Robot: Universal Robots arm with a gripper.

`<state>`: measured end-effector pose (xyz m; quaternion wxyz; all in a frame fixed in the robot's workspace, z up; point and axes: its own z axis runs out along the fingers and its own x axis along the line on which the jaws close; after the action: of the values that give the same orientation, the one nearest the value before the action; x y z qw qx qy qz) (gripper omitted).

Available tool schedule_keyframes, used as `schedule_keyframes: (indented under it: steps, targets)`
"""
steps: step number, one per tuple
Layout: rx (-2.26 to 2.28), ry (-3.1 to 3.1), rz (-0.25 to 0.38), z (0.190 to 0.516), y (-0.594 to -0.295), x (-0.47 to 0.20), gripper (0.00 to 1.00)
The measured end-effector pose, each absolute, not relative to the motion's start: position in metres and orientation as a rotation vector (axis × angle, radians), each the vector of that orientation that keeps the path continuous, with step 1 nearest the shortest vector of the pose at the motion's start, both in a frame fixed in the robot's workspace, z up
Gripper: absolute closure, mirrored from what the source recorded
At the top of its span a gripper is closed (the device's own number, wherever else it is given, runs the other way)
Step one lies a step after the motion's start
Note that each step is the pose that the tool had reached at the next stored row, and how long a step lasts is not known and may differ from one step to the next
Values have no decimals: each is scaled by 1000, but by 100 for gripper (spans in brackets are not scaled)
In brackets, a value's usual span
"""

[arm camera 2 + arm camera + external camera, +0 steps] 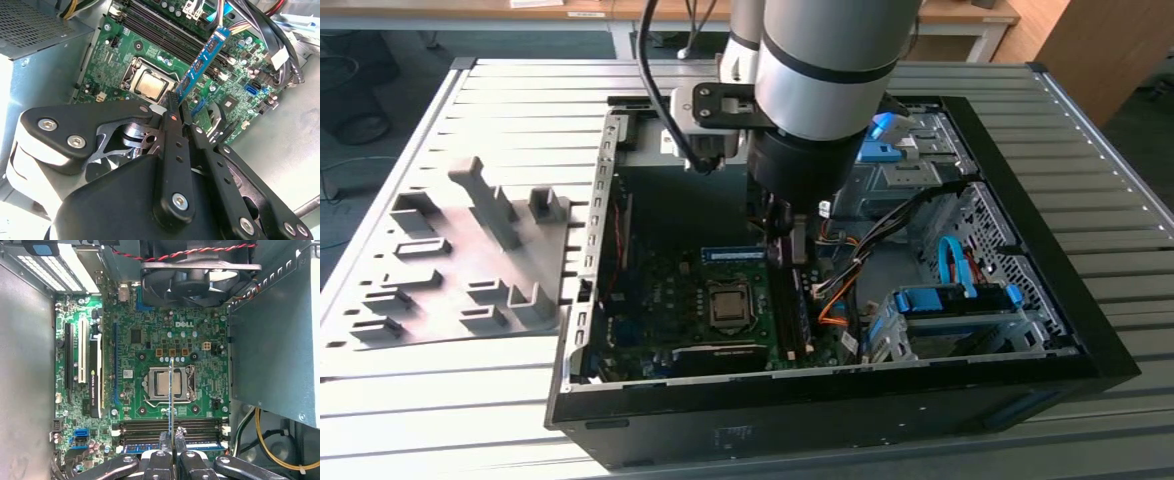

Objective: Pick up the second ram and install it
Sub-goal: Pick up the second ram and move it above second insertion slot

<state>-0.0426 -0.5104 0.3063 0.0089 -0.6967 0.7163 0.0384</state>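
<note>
My gripper (pixel 783 250) is down inside the open computer case, shut on one end of the second ram (pixel 731 253). The dark blue-green stick (pixel 202 62) juts out from between the fingertips (pixel 171 107) and hangs above the motherboard (pixel 235 85). In the first wrist view the second ram (pixel 172 395) shows edge-on between the pads of my gripper (pixel 173 434), crossing over the processor socket (pixel 162 385). The black memory slots (pixel 150 426) lie just below it. A blue stick (pixel 135 446) sits in the slot nearest my gripper.
The black case wall (pixel 1067 300) rings the work area. The power supply box (pixel 270 365) and a fan (pixel 200 275) border the board. Cables (pixel 841 290) and a blue drive cage (pixel 947 310) lie on the exterior view's right. A grey moulded tray (pixel 467 260) rests outside on the slatted table.
</note>
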Motion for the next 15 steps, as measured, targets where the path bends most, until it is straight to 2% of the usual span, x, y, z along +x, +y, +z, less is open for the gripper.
schedule_keyframes:
  steps: [15]
  targets:
    - [-2176,2238,120,297,-510,-43,86]
